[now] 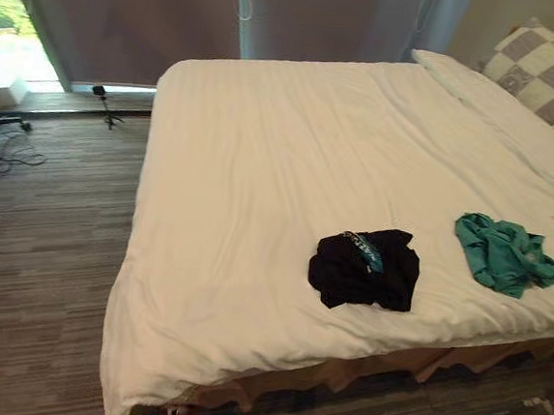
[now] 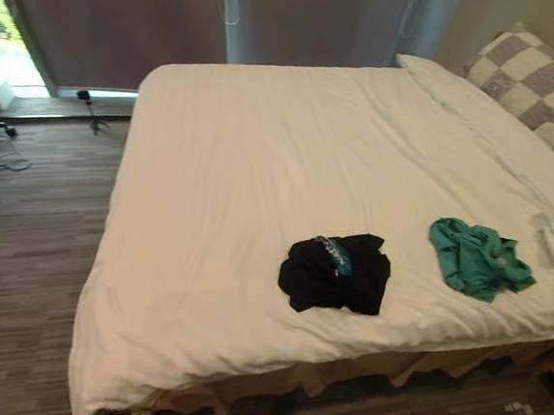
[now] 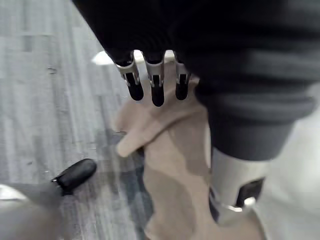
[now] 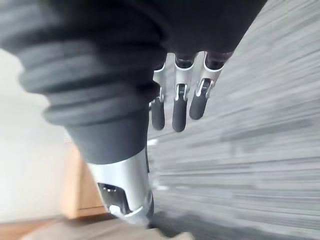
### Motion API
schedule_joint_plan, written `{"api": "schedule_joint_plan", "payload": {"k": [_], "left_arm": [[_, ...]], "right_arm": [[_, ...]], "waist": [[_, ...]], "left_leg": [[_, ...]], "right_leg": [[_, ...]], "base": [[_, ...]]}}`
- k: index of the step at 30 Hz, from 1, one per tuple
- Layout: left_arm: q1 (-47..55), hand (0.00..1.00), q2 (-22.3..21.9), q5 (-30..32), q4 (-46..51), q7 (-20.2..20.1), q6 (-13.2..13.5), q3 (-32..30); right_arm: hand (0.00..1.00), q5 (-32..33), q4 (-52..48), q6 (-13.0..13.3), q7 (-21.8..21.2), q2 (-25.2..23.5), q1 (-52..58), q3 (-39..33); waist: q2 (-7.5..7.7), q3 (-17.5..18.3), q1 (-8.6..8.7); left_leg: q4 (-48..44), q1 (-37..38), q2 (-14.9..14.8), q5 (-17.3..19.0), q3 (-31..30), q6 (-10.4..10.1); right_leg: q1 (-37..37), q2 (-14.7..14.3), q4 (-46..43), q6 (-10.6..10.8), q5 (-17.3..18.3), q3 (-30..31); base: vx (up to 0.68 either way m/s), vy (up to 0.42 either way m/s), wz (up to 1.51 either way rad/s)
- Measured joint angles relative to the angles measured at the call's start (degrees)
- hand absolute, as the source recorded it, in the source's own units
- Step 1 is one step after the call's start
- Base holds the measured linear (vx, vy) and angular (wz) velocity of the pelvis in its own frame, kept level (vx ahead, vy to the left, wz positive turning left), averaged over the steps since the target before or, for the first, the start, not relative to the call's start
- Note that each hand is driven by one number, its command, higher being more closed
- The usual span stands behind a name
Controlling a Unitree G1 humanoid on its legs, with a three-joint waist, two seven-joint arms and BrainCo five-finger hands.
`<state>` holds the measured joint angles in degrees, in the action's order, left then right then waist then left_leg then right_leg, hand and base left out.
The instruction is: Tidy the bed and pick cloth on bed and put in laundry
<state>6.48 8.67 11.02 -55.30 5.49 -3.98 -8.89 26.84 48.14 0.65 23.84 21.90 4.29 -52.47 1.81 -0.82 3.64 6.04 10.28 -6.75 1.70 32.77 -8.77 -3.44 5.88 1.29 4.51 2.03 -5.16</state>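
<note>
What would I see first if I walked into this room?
A big white bed stands out first. Two crumpled cloths lie near its front edge: a black cloth in the middle and a green cloth to its right. A checked pillow sits at the far right corner.

The bed [image 1: 262, 158] fills the middle. On it, one garment [image 1: 365, 269] lies at 4 o'clock near the front edge, with a second garment [image 1: 502, 252] apart at 3 o'clock. Pillows [image 1: 546, 76] sit at 2 o'clock. A window [image 1: 11, 29] is at 10, with what may be a small stand [image 1: 104, 105] before it.
</note>
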Motion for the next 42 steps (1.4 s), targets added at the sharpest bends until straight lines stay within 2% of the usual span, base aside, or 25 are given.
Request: {"api": "schedule_joint_plan", "payload": {"k": [3, 5, 9, 11, 12, 13, 14, 16, 17, 18, 19, 21, 24, 26, 29, 35, 37, 42], "left_arm": [[1.33, 0.0, 1.23, -1.05, 0.19, 0.77, 0.68, 3.51], [2.33, 0.0, 1.96, -1.03, 0.72, 0.79, 1.14, 5.95], [2.84, 0.0, 1.81, -0.95, 0.84, 0.58, 1.33, 7.96], [3.78, 0.0, 1.78, -0.24, 1.14, 0.39, 0.84, 8.23], [4.0, 0.0, 1.79, 0.17, 1.2, 0.35, 0.64, 8.23], [4.57, 0.0, 1.8, 0.42, 1.18, 0.16, -0.37, 8.17], [4.98, 0.0, 1.8, 1.19, 0.85, -0.24, -1.34, 8.16], [5.0, 0.0, 1.79, 1.42, 0.14, -0.58, -1.94, 8.14], [4.77, 0.0, 1.79, 1.42, 0.02, -0.62, -2.16, 8.13], [4.7, 0.0, 1.68, 1.33, -0.1, -0.57, -2.35, 8.04], [4.64, 0.0, 1.68, 1.31, -0.1, -0.41, -2.43, 7.93], [3.4, 0.0, 1.52, 1.08, -0.78, 0.04, -2.49, 7.82], [1.4, 0.0, 1.44, -0.37, -1.66, 0.71, -2.5, 8.25], [-2.03, 0.0, 1.93, -2.48, -1.69, 1.57, -2.48, 8.3], [-4.99, 0.0, 2.22, -5.17, -1.61, 2.49, -1.7, 8.29], [-7.22, 0.0, 2.62, -7.08, -1.35, 4.33, 0.59, 9.29], [-8.62, 0.0, 2.87, -7.85, -1.14, 4.32, 1.1, 10.93], [-12.19, 0.0, 2.95, -9.24, -1.15, 4.41, 1.33, 17.24]], "right_arm": [[1.0, -2.33, -9.44, 2.84, -0.2, 5.41, -2.07, 6.1], [1.0, -5.02, -17.71, 4.22, -1.8, 8.51, -6.07, 13.02], [1.0, -8.92, -26.79, 4.74, -6.37, 9.46, -10.69, 23.27], [1.0, -9.45, -32.44, 5.69, -11.52, 9.48, -12.45, 30.55], [1.0, -9.48, -33.76, 5.75, -12.81, 9.48, -12.86, 31.89], [1.0, -9.4, -36.48, 6.01, -16.94, 9.56, -14.98, 36.12], [1.0, -9.01, -36.89, 6.09, -20.61, 9.65, -18.19, 40.52], [1.0, -7.72, -37.3, 6.1, -24.59, 9.68, -21.26, 44.59], [1.0, -5.8, -37.43, 6.11, -27.95, 9.62, -23.81, 47.95], [1.0, -3.32, -38.15, 6.09, -31.58, 9.29, -26.28, 52.06], [1.0, -2.12, -38.72, 6.07, -33.08, 8.82, -27.12, 53.61], [1.0, 2.82, -42.44, 5.05, -38.14, 4.44, -29.69, 59.68], [1.0, 5.15, -45.36, 3.27, -41.98, -0.44, -32.94, 68.65], [1.0, 4.92, -44.91, 1.4, -44.13, -5.09, -37.25, 77.22], [1.0, 3.96, -44.38, 0.29, -44.12, -9.03, -39.09, 83.48], [1.0, 0.6, -40.23, -1.1, -42.14, -13.07, -42.75, 89.55], [1.0, 0.24, -39.79, -1.22, -40.58, -12.88, -43.18, 89.98], [1.0, 0.19, -33.02, -1.12, -36.93, -12.91, -44.29, 90.93]], "waist": [[-0.3, -0.03, 0.25], [-0.35, -0.43, 0.37], [-0.74, -0.86, -0.1], [-0.87, -0.87, -0.36], [-0.92, -0.84, -0.38], [-0.99, -0.96, -0.51], [-0.92, -1.0, -0.54], [-0.96, -0.99, -0.59], [-0.44, -1.4, -0.99], [-0.01, -1.7, -1.92], [0.13, -1.84, -2.34], [0.55, -2.5, -3.29], [0.7, -4.32, -3.9], [1.27, -9.03, -5.39], [1.65, -14.3, -7.12], [0.88, -20.24, -7.7], [-0.14, -22.61, -7.81], [-3.49, -24.51, -7.27]], "left_leg": [[-0.02, 0.0, 0.08, 0.0, 0.71, 0.0], [-0.03, -0.1, 0.24, -0.02, 0.77, 0.03], [-0.01, -0.32, 0.3, -0.38, 0.31, 0.36], [0.0, -0.93, 0.27, -0.55, -0.41, 0.45], [0.0, -1.16, 0.27, -0.6, -0.51, 0.47], [0.0, -1.5, 0.29, -0.78, -0.65, 0.54], [-0.01, -1.74, 0.29, -0.89, -0.97, 0.62], [-0.02, -2.16, 0.29, -1.14, -1.97, 0.75], [-0.03, -2.26, 0.25, -1.28, -2.18, 0.77], [-0.04, -2.29, 0.17, -1.42, -2.47, 0.79], [-0.04, -2.29, 0.15, -1.49, -2.85, 0.86], [-0.04, -2.45, 0.08, -1.58, -4.42, 0.96], [-0.05, -4.57, 0.09, -2.45, -5.86, 1.56], [-0.06, -7.45, 0.16, -3.76, -6.94, 2.29], [-0.05, -10.59, 0.28, -5.25, -8.57, 3.02], [-0.04, -16.43, 1.02, -7.46, -9.94, 4.26], [-0.04, -18.33, 1.3, -7.97, -10.45, 4.59], [-0.03, -24.59, 1.43, -9.94, -11.68, 5.22]], "right_leg": [[1.11, -0.01, -1.08, 0.0, 0.0, 0.92], [1.6, -0.06, -1.35, 0.0, -0.02, 1.16], [2.56, -0.24, -2.11, -0.11, -0.08, 1.11], [3.3, -0.22, -2.19, -0.14, -0.1, 0.64], [3.43, -0.2, -2.17, -0.14, -0.1, 0.51], [3.5, -0.15, -2.13, -0.19, -0.17, 0.25], [3.39, -0.14, -2.12, -0.19, -0.24, -0.11], [3.26, -0.09, -2.11, -0.21, -0.27, -0.84], [3.21, -0.09, -2.08, -0.24, -0.31, -1.07], [3.02, -0.14, -1.99, -0.28, -0.34, -1.37], [2.75, -0.12, -1.9, -0.28, -0.34, -1.79], [1.66, 0.02, -1.41, -0.57, -0.53, -3.19], [2.68, 0.13, -0.78, -0.83, -1.84, -4.0], [4.88, 0.29, -0.74, -1.19, -3.16, -4.41], [6.97, 0.69, -0.56, -1.53, -4.22, -5.32], [12.08, 1.43, -0.58, -1.54, -5.92, -5.46], [13.79, 1.59, -0.57, -1.36, -6.43, -5.59], [19.37, 1.61, -0.35, -1.41, -7.83, -6.54]], "base": [[-0.05, -0.024, -0.16], [-0.1, -0.037, -0.07], [-0.11, -0.049, 0.0], [-0.1, -0.038, 0.09], [-0.05, -0.036, 0.1], [0.0, -0.027, 0.09], [0.01, -0.024, 0.12], [0.01, -0.014, 0.21], [0.0, -0.018, 0.19], [0.0, -0.017, 0.15], [0.01, -0.012, 0.29], [0.0, -0.001, 0.35], [-0.05, 0.007, 0.27], [-0.15, 0.016, 0.24], [-0.14, 0.007, 0.28], [-0.1, 0.024, 0.13], [-0.08, 0.026, 0.08], [-0.05, 0.021, 0.11]]}}
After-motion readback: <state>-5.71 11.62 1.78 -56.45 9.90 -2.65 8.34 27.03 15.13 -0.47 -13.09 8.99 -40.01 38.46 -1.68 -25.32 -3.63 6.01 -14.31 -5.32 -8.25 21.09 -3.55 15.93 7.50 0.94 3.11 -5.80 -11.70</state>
